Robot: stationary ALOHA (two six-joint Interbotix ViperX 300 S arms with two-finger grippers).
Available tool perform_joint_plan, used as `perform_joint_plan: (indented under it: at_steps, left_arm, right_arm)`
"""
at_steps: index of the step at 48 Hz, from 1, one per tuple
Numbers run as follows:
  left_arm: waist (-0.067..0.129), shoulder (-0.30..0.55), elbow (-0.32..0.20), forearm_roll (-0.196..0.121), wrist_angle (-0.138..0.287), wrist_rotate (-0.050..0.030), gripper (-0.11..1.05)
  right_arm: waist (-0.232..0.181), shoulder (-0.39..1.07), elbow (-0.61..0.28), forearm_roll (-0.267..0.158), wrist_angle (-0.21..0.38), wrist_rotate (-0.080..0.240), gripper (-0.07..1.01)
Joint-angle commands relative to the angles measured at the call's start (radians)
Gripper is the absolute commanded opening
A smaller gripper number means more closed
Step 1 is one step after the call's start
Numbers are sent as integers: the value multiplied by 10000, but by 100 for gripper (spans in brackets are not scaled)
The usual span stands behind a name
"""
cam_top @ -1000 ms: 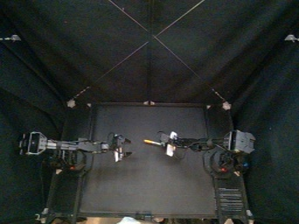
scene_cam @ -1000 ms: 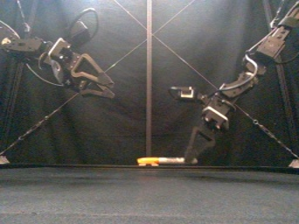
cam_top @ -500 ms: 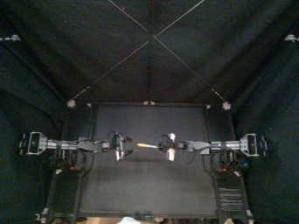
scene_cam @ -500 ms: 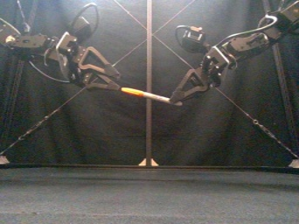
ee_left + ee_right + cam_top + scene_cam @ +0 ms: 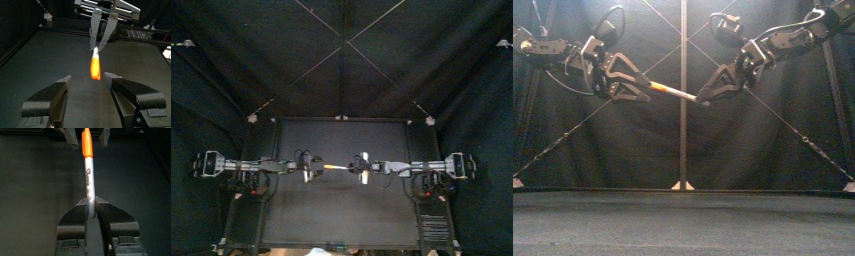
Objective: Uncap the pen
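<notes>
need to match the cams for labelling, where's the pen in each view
Top view: pen mid-table, between the two arms.
Front view: pen upper middle, in the air, slanting down to the right.
Left wrist view: pen in the middle, end-on, between the open left tool jaws.
Right wrist view: pen in the middle, held by the right tool.
Shared landmark: its orange cap, facing the left tool.

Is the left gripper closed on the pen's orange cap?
No, the left gripper is open, its jaws apart on either side of the orange cap.
</notes>
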Motion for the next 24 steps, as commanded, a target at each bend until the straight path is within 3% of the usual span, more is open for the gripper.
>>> perform_joint_plan:
  at_steps: [1, 14, 24]
  left_arm:
    - [-31, -15, -383, -138, -92, -31, 89]
    - [-31, 46, -476, -721, 31, -31, 88]
    - [-138, 199, -537, -782, 46, -46, 87]
  right_arm:
    - [61, 31, -414, -15, -92, 0, 46]
    - [77, 368, -629, -15, -92, -61, 46]
    - [15, 368, -660, -15, -92, -77, 46]
